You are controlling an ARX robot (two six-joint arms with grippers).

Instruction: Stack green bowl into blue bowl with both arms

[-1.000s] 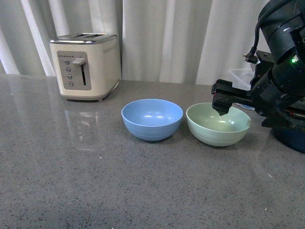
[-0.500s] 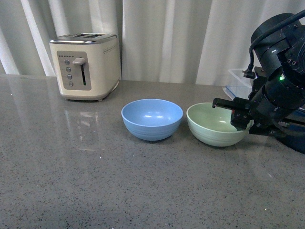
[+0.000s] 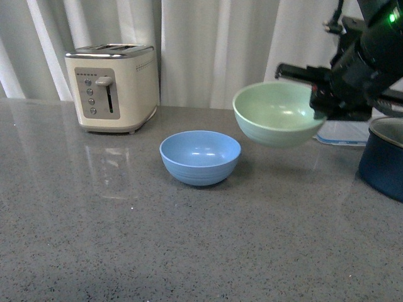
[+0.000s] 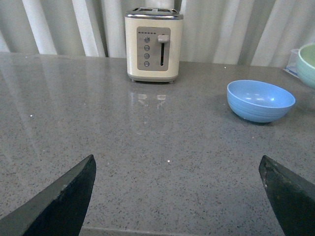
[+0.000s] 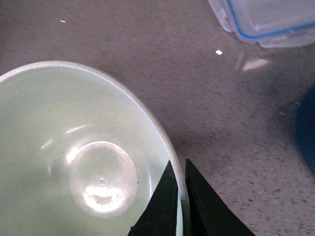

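Right gripper (image 5: 178,165) clamps the matte green bowl (image 3: 277,114) by its rim, airborne and tilted, right of the ridged blue bowl (image 3: 200,157) on the speckled counter (image 3: 126,239) (left gripper (image 4: 177,158) gapes wide, fingers cropped).

You are facing a grey speckled countertop (image 3: 189,251) that is filling the lower part of the front view. Pale pleated curtains (image 3: 214,50) are hanging behind it, closing off the back from edge to edge. Soft, even light is falling on the glossy stone, which is mirroring the cream toaster (image 3: 113,85) standing at the back left, close to the curtains. At the far right a clear container (image 3: 346,133) with a blue-trimmed lid is lying near the curtains, and a dark navy pot (image 3: 385,165) is sitting just in front of it.
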